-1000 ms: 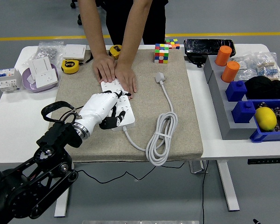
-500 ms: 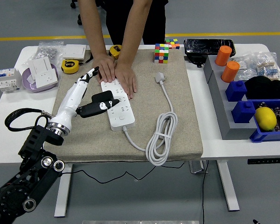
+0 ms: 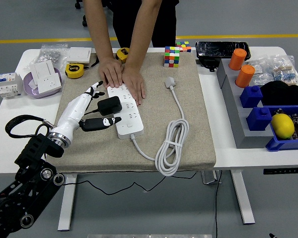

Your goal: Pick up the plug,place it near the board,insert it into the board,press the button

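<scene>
The fingers point(image 3: 102, 122) of the left hand point(image 3: 82, 110) are spread and, as far as I can see, they have the black plug between them. One dark tip reaches toward the left edge of the board point(image 3: 126, 116), and one finger points away toward the far-left corner of the board. The dark tip is close to the board's edge or just over it; I cannot tell if it touches it. The plug point(image 3: 170, 82) is black and is at the left side of the board, right by my hand. So the plug is right beside the fingers. The long axis of the board's own white plug runs roughly from far to near, a little tilted. Its cable point(image 3: 171, 146) leaves the near end, runs down the right side of the board into a coil, and joins the board at its near end. A person at the far side presses both hands point(image 3: 123, 77) flat on the far end of the board, just to the left of the white plug. The right arm I do not see at all, so the left hand is the only one I see. I judge the pick is already done. To finish the task I must move the hand to the board's button and press it.
</scene>
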`<move>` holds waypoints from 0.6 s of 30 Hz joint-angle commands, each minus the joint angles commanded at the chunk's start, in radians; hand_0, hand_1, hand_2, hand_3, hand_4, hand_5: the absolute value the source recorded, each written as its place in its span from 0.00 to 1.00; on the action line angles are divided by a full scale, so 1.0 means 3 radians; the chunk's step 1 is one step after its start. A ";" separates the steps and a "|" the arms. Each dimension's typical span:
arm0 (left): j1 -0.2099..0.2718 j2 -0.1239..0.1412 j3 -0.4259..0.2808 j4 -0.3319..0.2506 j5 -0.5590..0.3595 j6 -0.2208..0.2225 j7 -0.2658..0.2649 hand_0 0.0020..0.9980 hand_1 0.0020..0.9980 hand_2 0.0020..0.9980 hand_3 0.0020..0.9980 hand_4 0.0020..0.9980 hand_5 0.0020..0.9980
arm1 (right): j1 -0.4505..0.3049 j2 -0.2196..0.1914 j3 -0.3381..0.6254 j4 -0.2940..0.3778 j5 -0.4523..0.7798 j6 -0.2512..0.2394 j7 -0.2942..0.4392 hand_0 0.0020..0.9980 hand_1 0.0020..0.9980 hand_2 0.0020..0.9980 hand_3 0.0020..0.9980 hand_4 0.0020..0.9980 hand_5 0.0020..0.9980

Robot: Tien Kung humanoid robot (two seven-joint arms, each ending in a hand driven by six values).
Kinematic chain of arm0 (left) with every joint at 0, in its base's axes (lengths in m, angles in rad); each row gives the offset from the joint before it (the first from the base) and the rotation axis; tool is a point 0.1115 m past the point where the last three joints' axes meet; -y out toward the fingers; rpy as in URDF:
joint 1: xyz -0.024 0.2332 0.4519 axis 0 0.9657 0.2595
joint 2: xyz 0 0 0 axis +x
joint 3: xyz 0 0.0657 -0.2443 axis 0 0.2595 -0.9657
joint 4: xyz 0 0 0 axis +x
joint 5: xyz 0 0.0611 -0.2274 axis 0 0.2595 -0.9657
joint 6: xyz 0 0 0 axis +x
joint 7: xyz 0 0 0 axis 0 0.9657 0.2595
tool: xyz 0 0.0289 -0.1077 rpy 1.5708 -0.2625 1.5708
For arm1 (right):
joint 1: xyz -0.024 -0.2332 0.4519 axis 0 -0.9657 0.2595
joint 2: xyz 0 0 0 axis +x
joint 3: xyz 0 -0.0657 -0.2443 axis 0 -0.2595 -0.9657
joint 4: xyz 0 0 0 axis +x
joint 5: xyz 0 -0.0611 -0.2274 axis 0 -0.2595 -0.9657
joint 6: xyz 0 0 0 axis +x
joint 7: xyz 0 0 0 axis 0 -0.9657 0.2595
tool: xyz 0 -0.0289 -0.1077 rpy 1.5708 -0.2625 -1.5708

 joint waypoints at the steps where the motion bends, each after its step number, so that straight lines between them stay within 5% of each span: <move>1: -0.0038 0.0024 0.0073 0.0011 0.0048 -0.0015 0.0015 0.26 0.21 0.33 0.98 0.84 0.20 | 0.0002 -0.0001 -0.0003 0.0000 0.0000 0.0000 0.0000 0.84 0.75 0.76 0.79 1.00 0.95; 2: -0.0077 0.0044 0.0146 0.0024 0.0086 -0.0031 0.0031 0.26 0.21 0.33 0.98 0.84 0.20 | 0.0005 -0.0002 -0.0006 0.0000 0.0000 0.0000 0.0000 0.84 0.75 0.76 0.79 1.00 0.95; 3: -0.0099 0.0053 0.0190 0.0031 0.0109 -0.0041 0.0041 0.16 0.05 0.15 0.87 0.54 0.00 | 0.0007 -0.0003 -0.0008 0.0000 0.0003 0.0000 0.0000 0.84 0.75 0.76 0.79 1.00 0.94; 8: -0.0230 0.0090 0.0454 0.0068 0.0233 -0.0177 0.0146 0.16 0.05 0.15 0.87 0.54 0.00 | 0.0011 -0.0012 -0.0015 0.0000 0.0000 0.0001 -0.0004 0.84 0.75 0.76 0.79 1.00 0.94; 9: -0.0253 0.0096 0.0512 0.0079 0.0244 -0.0205 0.0167 0.13 0.03 0.14 0.86 0.65 0.00 | 0.0010 -0.0013 -0.0016 0.0000 -0.0002 0.0001 -0.0005 0.84 0.75 0.76 0.79 1.00 0.94; 18: -0.0309 0.0087 0.0738 0.0198 0.0344 -0.0340 0.0262 0.13 0.02 0.14 0.86 0.67 0.00 | 0.0004 -0.0014 -0.0027 0.0000 -0.0004 0.0004 -0.0007 0.84 0.75 0.76 0.79 1.00 0.94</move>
